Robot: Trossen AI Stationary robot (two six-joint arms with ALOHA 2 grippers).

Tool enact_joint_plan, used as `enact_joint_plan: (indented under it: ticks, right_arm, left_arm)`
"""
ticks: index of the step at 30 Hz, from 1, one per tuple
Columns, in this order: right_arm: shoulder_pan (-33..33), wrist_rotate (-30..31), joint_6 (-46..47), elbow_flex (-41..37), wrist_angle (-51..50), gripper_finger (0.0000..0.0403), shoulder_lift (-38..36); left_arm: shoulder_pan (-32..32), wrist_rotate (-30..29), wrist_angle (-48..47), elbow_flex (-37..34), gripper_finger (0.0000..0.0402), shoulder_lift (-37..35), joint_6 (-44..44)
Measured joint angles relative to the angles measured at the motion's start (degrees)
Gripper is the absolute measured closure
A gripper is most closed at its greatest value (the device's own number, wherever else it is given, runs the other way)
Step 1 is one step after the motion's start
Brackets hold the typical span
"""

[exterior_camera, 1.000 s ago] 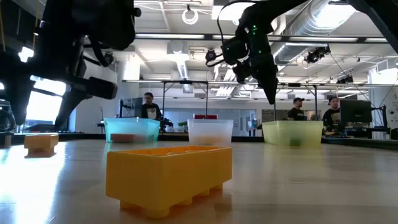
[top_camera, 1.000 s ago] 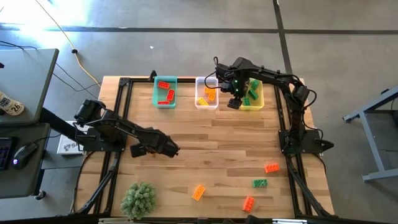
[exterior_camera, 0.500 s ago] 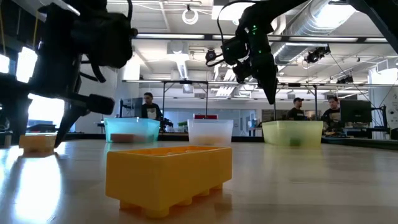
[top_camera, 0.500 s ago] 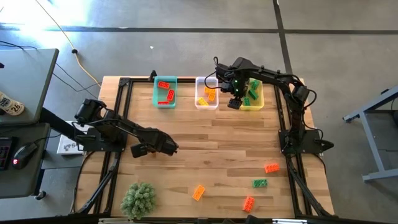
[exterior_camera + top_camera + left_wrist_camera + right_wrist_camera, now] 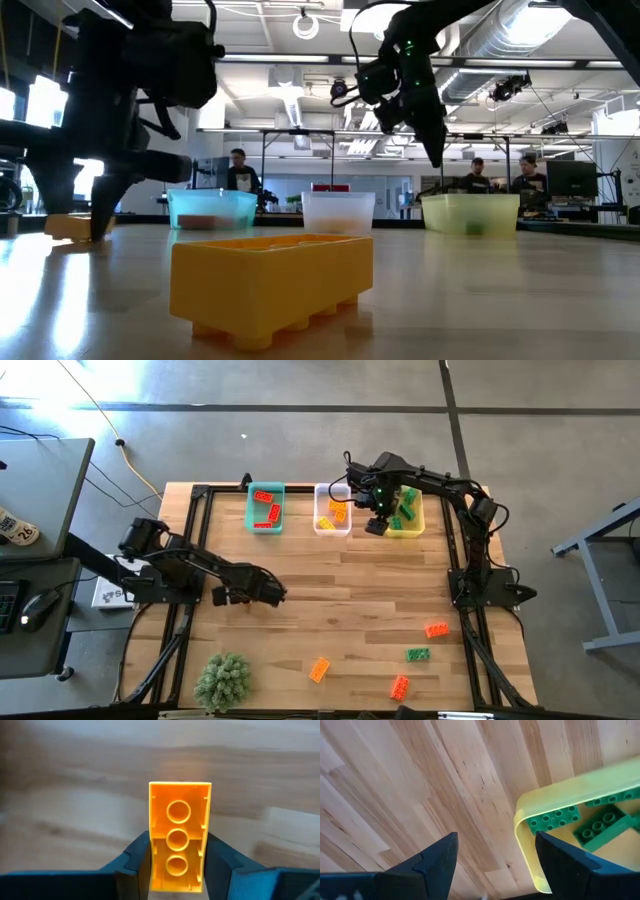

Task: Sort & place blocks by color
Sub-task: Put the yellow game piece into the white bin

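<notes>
A: Left gripper (image 5: 176, 865), near the table's left side: closed around a yellow-orange brick (image 5: 179, 836), fingers (image 5: 134, 865) pressing both long sides, underside tubes facing the wrist camera, wood just beneath.

B: Seen also from table height: same brick (image 5: 72, 226) low at the far left, under the dark left arm.

A: Right gripper (image 5: 377, 520), up at the back of the table: spread wide, holding nothing, poised over the near-left corner of the yellow bin (image 5: 530, 851).

B: Inside that bin: green bricks (image 5: 590, 822), several lying together.

A: Back row, left to right: teal bin (image 5: 250, 510) with red-orange bricks (image 5: 266, 506); clear bin (image 5: 320, 526) with yellow-orange bricks (image 5: 332, 514); yellow bin.

B: Still loose on the front right of the table (image 5: 350, 600): one red-orange brick (image 5: 436, 630), one green brick (image 5: 418, 654), another red-orange brick (image 5: 399, 686), and a yellow-orange brick (image 5: 319, 669) nearer the middle.

A: Front left corner: fuzzy green plant ball (image 5: 221, 680), apart from all bricks.
</notes>
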Motion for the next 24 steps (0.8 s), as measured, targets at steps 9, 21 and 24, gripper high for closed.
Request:
enact_joint_plan:
  ticks: [9, 21, 24]
  right_arm:
    - [0.0, -1.39, 9.0, 0.0, 0.45, 0.0149, 0.0]
    - [0.93, -1.62, 20.27, 0.0, 1.31, 0.0149, -0.01]
    - [2.49, -1.88, 22.24, 0.0, 1.22, 0.0149, -0.23]
  left_arm:
    - [2.06, -8.26, 2.76, 7.9, 0.0294, -0.06, 25.26]
    - [19.05, -9.02, 14.88, 15.33, 0.0294, -0.1, 65.64]
    - [23.13, -5.16, 22.04, 15.59, 0.0294, -0.12, 72.58]
